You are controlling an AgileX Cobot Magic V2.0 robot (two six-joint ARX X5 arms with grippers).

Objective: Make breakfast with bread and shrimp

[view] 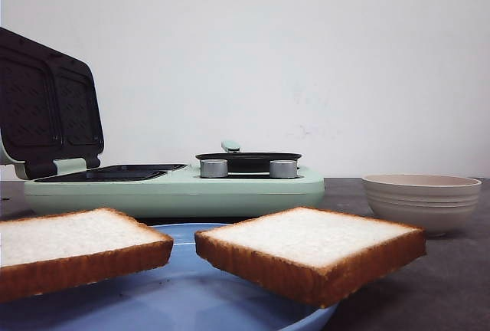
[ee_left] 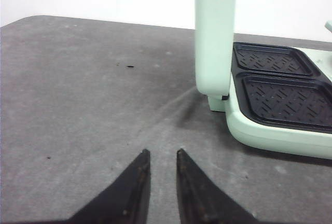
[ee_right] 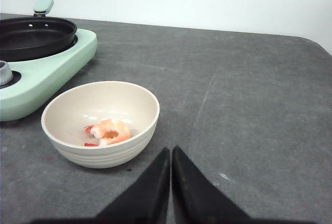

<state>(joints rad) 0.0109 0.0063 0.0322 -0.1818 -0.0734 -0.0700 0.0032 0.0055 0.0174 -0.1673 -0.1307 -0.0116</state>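
two slices of bread rest on a blue plate (view: 191,300) at the near edge of the dark grey desk (ee_right: 249,94): the left slice (view: 73,250) and the right slice (view: 310,250) lie side by side with a gap between them, both tilted on the plate's rim. behind the plate stands a mint-green breakfast maker (view: 176,189); its lid (view: 50,109) is raised upright at the left, exposing two black grill plates (ee_left: 282,86), and a black frying pan (ee_right: 31,37) sits on its right half behind two silver knobs (view: 249,168). right of the appliance is a cream ribbed bowl (ee_right: 129,130).

the shrimp (ee_right: 110,132) lies on the bottom of that bowl. the right hand (ee_right: 170,154) hangs just beside the bowl's rim, apart from it, its black fingers pressed together and gripping nothing. the left hand (ee_left: 162,157) hangs over bare desk near the hinge corner of the appliance, its fingers a narrow gap apart and gripping nothing; no bread shows in that wrist view.
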